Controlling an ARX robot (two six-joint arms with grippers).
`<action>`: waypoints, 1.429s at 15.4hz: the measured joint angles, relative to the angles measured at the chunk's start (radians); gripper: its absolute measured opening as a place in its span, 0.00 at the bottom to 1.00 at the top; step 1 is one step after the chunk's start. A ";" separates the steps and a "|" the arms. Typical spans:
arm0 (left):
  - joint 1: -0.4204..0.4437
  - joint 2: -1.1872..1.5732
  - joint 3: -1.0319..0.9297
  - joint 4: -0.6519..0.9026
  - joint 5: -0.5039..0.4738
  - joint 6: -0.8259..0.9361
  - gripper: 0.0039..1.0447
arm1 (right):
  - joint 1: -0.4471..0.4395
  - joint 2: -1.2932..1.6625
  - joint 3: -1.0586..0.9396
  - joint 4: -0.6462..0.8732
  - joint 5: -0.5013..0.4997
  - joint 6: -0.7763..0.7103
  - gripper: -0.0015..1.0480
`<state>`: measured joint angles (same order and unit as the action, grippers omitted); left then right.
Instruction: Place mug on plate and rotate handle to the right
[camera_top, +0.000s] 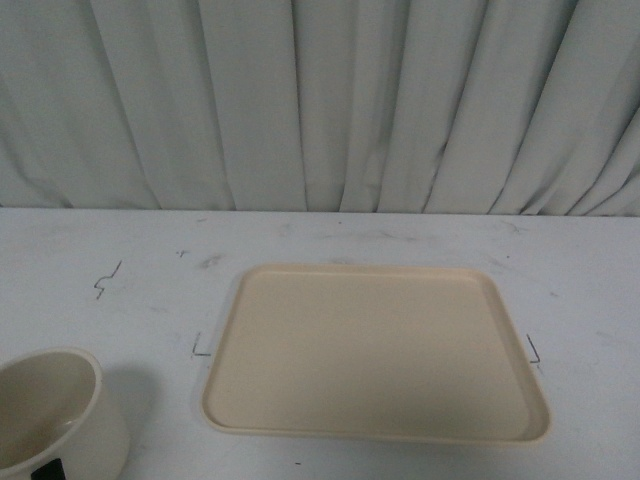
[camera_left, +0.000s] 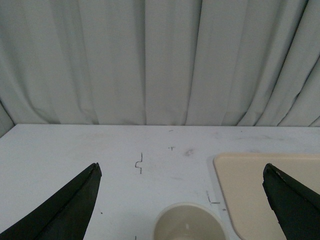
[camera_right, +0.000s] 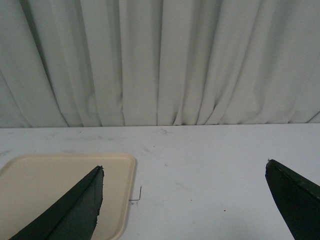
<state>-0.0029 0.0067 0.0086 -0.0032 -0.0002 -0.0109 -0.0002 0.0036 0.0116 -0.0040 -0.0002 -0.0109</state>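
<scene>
The cream-white mug (camera_top: 55, 415) stands upright on the table at the front view's lower left, cut off by the frame edge, with a bit of its black handle (camera_top: 48, 470) showing at its near side. The beige plate (camera_top: 375, 350) lies flat in the middle, to the right of the mug, with nothing on it. My left gripper (camera_left: 182, 167) hangs open above and on the near side of the mug (camera_left: 187, 225), whose rim sits between the two dark fingers (camera_left: 70, 205). My right gripper (camera_right: 184, 170) is open over bare table, beside the plate's right edge (camera_right: 120, 200). Neither arm shows in the front view.
A pale pleated curtain (camera_top: 320, 100) closes off the far edge of the white table (camera_top: 580, 280). Small black bracket marks (camera_top: 200, 348) sit at the plate's left and right sides, and a squiggle mark (camera_top: 105, 280) lies on the table at the left.
</scene>
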 joint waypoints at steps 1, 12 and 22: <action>0.000 0.000 0.000 0.000 0.000 0.000 0.94 | 0.000 0.000 0.000 0.000 0.000 0.000 0.94; 0.039 0.295 0.161 -0.243 -0.233 -0.027 0.94 | 0.000 0.000 0.000 0.002 0.000 0.001 0.94; 0.050 1.451 0.468 0.010 -0.136 -0.117 0.94 | 0.000 0.000 0.000 0.000 0.000 0.001 0.94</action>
<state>0.0467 1.4574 0.4767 0.0067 -0.1360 -0.1276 -0.0002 0.0036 0.0116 -0.0036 -0.0006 -0.0097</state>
